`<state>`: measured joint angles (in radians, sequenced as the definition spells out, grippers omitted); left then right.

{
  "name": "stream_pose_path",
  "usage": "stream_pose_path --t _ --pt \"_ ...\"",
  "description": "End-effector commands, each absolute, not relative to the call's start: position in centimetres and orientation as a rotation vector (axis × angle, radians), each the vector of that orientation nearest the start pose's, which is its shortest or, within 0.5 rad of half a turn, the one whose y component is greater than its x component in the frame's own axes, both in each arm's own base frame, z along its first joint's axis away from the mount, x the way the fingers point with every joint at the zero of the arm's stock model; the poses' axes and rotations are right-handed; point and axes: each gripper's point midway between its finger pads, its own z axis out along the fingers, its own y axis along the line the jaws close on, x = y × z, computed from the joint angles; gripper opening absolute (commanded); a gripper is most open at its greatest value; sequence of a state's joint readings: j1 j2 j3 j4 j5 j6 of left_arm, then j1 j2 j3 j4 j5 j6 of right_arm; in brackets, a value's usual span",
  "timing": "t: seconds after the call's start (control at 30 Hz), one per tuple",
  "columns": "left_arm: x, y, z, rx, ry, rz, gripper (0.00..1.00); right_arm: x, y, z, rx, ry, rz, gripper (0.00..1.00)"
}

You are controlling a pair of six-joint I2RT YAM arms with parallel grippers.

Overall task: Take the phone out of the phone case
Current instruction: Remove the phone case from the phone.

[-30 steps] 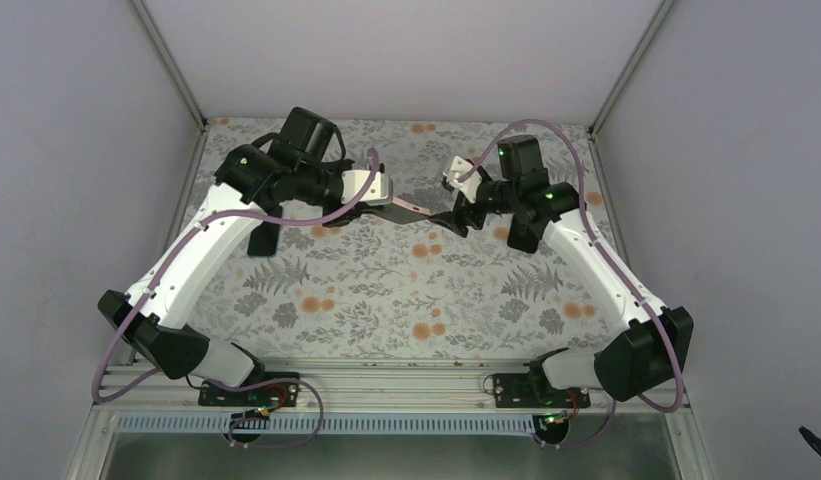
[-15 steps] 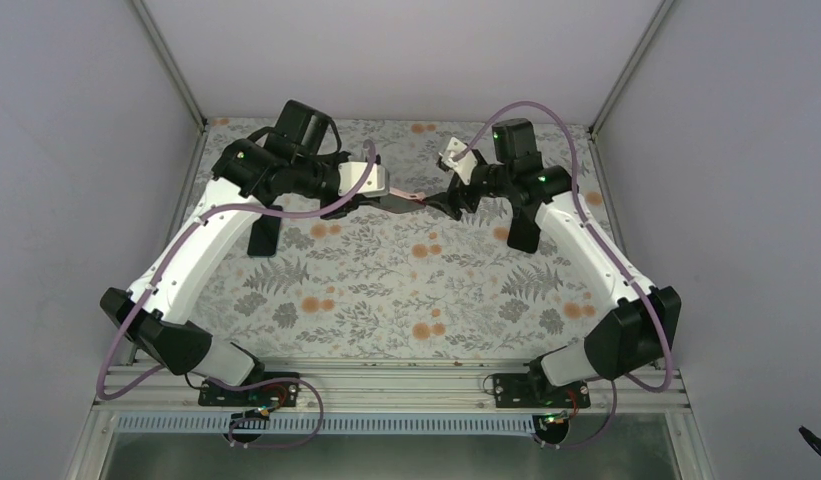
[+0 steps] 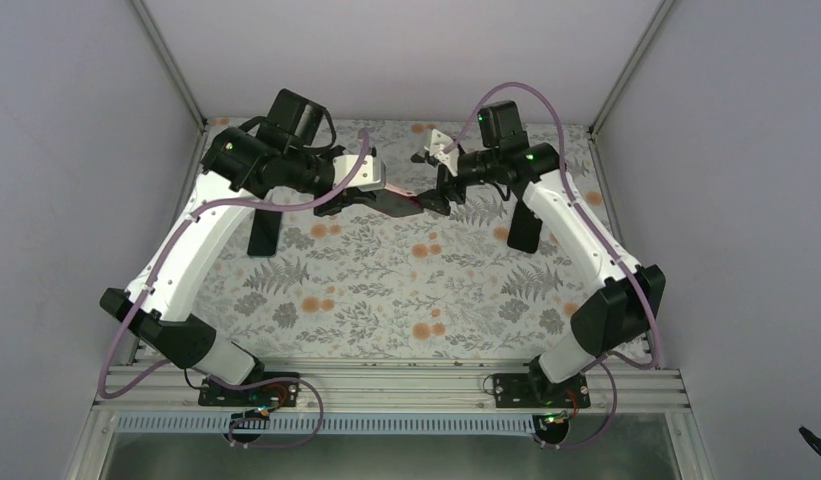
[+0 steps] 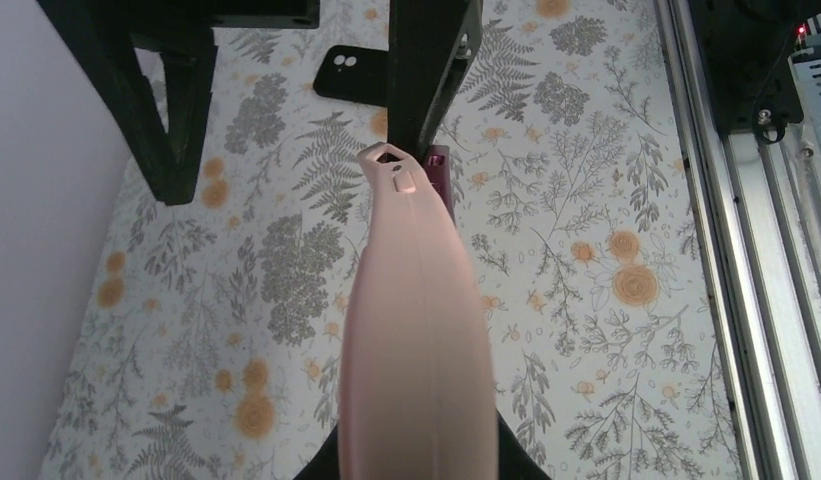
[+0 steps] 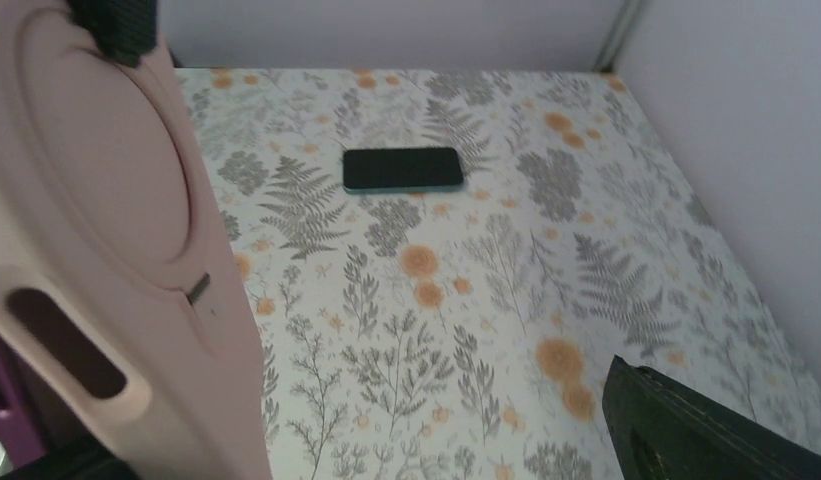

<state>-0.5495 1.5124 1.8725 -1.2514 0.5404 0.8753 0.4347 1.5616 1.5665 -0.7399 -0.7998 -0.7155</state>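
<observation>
The salmon-pink phone case is held edge-on above the table, and my left gripper is shut on its near end. From above, the case looks dark between the two grippers, with a pink rim; that dark face seems to be the phone. My right gripper stands open at the case's far end. Its two dark fingers are spread wide, and the case tip is against one of them. The case's back, with a round ring, fills the left of the right wrist view.
A bare black phone lies at the left of the floral table. Another black phone lies at the right, also seen as the phone. Grey walls enclose three sides, with a metal rail at the near edge.
The left arm has carried the case up. The right gripper has shifted left along the case and spread slightly wider. The left grip is unchanged.
</observation>
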Motion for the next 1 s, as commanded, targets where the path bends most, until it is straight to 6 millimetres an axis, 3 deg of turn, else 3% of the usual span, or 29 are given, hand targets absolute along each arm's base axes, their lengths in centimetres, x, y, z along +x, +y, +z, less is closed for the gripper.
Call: stream_pose_path --t 0.0,0.17,0.23,0.33,0.4,0.5,0.53,0.57,0.8,0.87,0.93,0.97 --pt "26.8 -31.5 40.0 1.614 1.304 -0.602 0.02 22.3 34.6 37.0 -1.651 1.113 1.222 0.98" --pt "31.7 -31.7 39.9 1.476 1.311 -0.376 0.02 17.9 35.3 39.5 -1.684 0.968 1.464 0.98" --pt "33.5 -31.4 40.6 1.392 1.284 -0.280 0.02 16.9 35.9 40.0 -1.701 0.946 1.499 0.97" --pt "36.3 -30.9 43.1 1.234 1.259 -0.168 0.02 16.0 36.8 39.7 -1.715 0.950 1.566 0.90" --pt "37.7 -30.5 44.5 1.159 1.252 -0.122 0.02 16.2 37.6 38.4 -1.730 0.985 1.572 0.71" --pt "38.1 -30.6 45.9 1.138 1.224 -0.104 0.02 17.0 38.2 36.7 -1.743 1.046 1.556 0.38" --pt "38.2 -30.7 46.1 1.141 1.225 -0.110 0.02 17.1 38.2 36.3 -1.751 1.062 1.549 0.11" --pt "38.1 -30.9 46.0 1.155 1.226 -0.120 0.02 17.3 38.3 36.0 -1.752 1.089 1.546 0.04" --pt "36.6 -31.0 43.4 1.254 1.275 -0.174 0.03 18.8 36.6 35.3 -1.715 1.146 1.514 0.03" --pt "35.8 -30.5 42.7 1.289 1.284 -0.171 0.26 20.3 35.6 35.2 -1.648 1.194 1.511 0.03" --pt "34.7 -29.7 42.7 1.301 1.295 -0.162 0.74 21.8 34.2 35.2 -1.569 1.247 1.511 0.03" --pt "34.1 -29.2 42.9 1.304 1.293 -0.149 0.92 22.6 33.5 34.9 -1.536 1.277 1.506 0.03"
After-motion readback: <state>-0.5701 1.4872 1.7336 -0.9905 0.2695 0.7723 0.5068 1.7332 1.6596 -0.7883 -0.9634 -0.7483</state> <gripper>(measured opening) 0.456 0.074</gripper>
